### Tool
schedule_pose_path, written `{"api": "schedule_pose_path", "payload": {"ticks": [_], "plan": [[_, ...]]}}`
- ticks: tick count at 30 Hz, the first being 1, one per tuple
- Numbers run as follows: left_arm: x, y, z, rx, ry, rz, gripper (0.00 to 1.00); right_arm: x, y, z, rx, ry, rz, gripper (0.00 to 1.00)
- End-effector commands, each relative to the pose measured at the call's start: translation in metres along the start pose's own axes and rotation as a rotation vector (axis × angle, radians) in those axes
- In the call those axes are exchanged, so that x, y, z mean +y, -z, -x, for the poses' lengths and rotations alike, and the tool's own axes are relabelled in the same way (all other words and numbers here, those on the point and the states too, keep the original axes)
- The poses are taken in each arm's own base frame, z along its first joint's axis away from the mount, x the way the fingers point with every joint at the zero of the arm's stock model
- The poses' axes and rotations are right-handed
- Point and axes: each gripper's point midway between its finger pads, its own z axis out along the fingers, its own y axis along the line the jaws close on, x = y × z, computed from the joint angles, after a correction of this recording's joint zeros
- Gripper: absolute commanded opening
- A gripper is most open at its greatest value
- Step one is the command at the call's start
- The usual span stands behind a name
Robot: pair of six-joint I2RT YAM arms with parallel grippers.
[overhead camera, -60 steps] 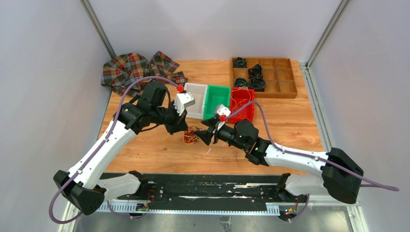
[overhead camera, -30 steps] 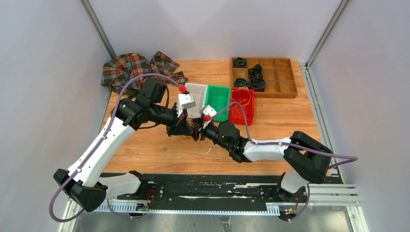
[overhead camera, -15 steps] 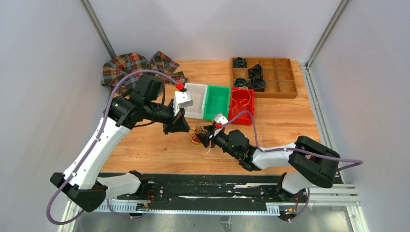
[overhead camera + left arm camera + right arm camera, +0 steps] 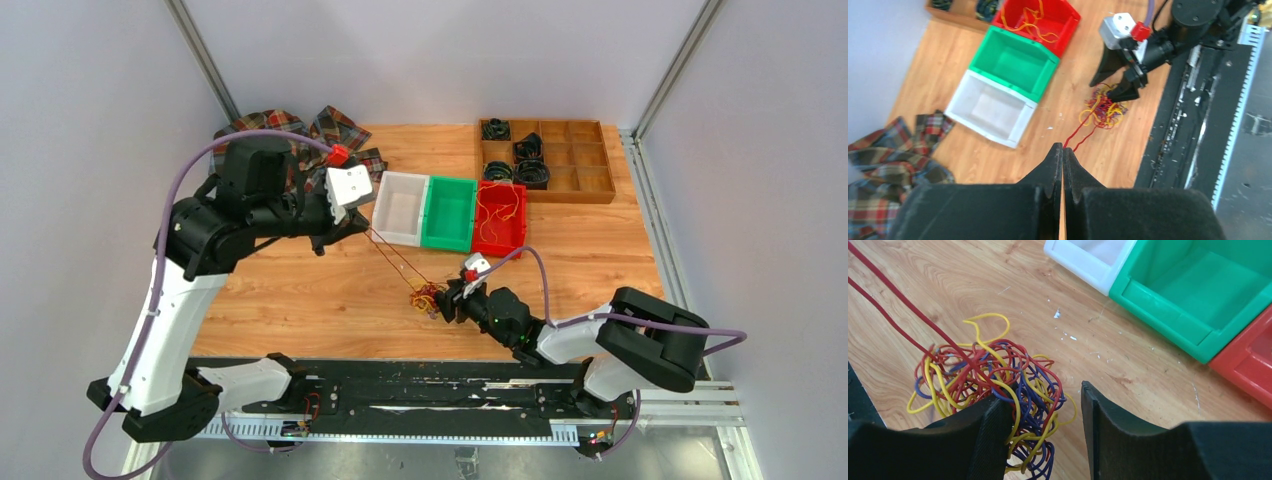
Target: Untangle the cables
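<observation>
Whereas half a second ago the left claw (image 4: pixel 1063 154) sat just beside the tangle of cables (image 4: pixel 427 298), we now find it lifted almost straight up, high above the bench (image 4: pixel 600 270). Its fingers are pressed together on a red strand (image 4: pixel 395 260), which runs as two taut lines from the claw tip down into the tangle.

The tangle itself has slid a little toward the near edge along with the right claw (image 4: pixel 1044 402). It now lies on the bare wood in front of the green bin (image 4: pixel 447 240) and apart from it. The right claw is spread. In its wrist view the knot rests against and partly over one finger, with a few loops in the gap, and nothing is clamped.

We take this to mean that the red cable is being drawn out of the knot and that a good length is already free. The tautness suggests that the rest is still caught among the yellow and blue-purple loops, which remain wound together. With the right claw not gripping, we judge that further pulling could drag the whole knot instead of freeing the strand, so the knot probably needs holding down or pinching first.
</observation>
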Motion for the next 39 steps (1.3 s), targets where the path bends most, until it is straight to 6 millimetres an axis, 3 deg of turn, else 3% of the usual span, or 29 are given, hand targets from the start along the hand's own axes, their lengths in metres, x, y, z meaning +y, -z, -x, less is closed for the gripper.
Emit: {"api": "schedule_pose_path", "payload": {"ticks": [1,8,13,17,19,24,27,30,32,39], "plan": [[0.035,0.033,0.039,-0.070,-0.140,0.215,0.00,-0.020,0.016,-0.042,0.129,0.033,-0.083,0.50],[0.070,0.076,0.083,-0.179,-0.219,0.468,0.00,-0.025,0.018,-0.056,0.181,0.041,-0.108,0.50],[0.095,0.118,0.112,-0.278,-0.270,0.701,0.01,-0.027,0.020,-0.065,0.220,0.044,-0.117,0.50],[0.107,0.141,0.122,-0.319,-0.266,0.829,0.01,-0.028,0.021,-0.067,0.242,0.047,-0.126,0.51],[0.097,0.121,0.109,-0.283,-0.254,0.731,0.00,-0.027,0.020,-0.061,0.229,0.042,-0.122,0.52],[0.038,0.015,0.003,-0.053,-0.102,0.270,0.16,-0.019,0.012,-0.041,0.206,0.032,-0.103,0.47],[0.004,-0.028,-0.045,0.016,0.016,0.059,0.46,-0.014,0.007,-0.032,0.203,0.014,-0.095,0.47],[-0.018,-0.062,-0.078,0.073,0.157,-0.084,0.72,-0.011,0.004,-0.026,0.189,0.003,-0.090,0.47],[-0.026,-0.083,-0.097,0.119,0.236,-0.161,0.81,-0.012,0.004,-0.026,0.187,0.002,-0.094,0.46],[-0.029,-0.135,-0.156,0.248,0.270,-0.257,0.77,-0.014,0.005,-0.032,0.193,-0.004,-0.105,0.45]]}}
